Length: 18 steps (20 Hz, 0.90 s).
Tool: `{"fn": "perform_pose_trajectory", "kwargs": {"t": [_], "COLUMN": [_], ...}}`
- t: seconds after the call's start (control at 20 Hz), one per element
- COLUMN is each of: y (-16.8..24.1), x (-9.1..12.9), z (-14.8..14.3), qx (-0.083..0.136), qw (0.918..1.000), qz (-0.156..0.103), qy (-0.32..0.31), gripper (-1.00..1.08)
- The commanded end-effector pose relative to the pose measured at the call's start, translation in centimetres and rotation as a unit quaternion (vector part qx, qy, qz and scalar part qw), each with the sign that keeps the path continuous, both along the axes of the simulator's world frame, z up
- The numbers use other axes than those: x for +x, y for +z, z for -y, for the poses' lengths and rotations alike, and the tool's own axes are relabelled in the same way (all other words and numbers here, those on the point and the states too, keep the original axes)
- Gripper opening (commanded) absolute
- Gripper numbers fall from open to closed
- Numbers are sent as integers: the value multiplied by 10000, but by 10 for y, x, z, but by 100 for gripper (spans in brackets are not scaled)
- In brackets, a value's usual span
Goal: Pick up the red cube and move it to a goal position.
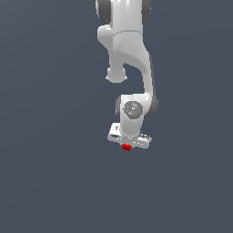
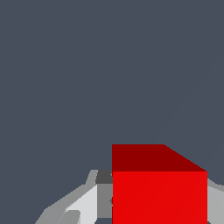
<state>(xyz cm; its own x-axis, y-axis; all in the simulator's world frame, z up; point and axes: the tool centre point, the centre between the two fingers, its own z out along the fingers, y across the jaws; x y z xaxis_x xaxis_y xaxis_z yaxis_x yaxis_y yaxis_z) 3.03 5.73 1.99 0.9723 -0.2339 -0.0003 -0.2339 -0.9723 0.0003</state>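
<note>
The red cube [image 1: 126, 147] is a tiny bright red block right under the white hand of my gripper [image 1: 128, 142] in the exterior view. The wrist view has the red cube [image 2: 159, 192] filling the space between the two grey-white fingers [image 2: 89, 203]. One finger lies against each side of it, so my gripper [image 2: 159, 205] is shut on the cube. The fingertips themselves are hidden by the cube and the frame edge. No mark for the goal position shows in either view.
The white arm [image 1: 129, 59] comes down from the top of the exterior view to the hand. Everything else is a plain dark blue-grey surface [image 1: 45, 159].
</note>
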Motion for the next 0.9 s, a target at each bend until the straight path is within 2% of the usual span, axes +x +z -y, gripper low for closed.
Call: {"fn": "perform_pose_trajectory", "kwargs": {"t": [0.0,0.45,0.85], "y": [0,4,35], "x": [0,-1,-9], "z": [0,0,-1], "qx": [-1,-1,-1], "qw": [10000,10000,10000], "qz": [2,2,2], "qy": [-3,-3,-3], "gripper": [-100,-100,-100]}}
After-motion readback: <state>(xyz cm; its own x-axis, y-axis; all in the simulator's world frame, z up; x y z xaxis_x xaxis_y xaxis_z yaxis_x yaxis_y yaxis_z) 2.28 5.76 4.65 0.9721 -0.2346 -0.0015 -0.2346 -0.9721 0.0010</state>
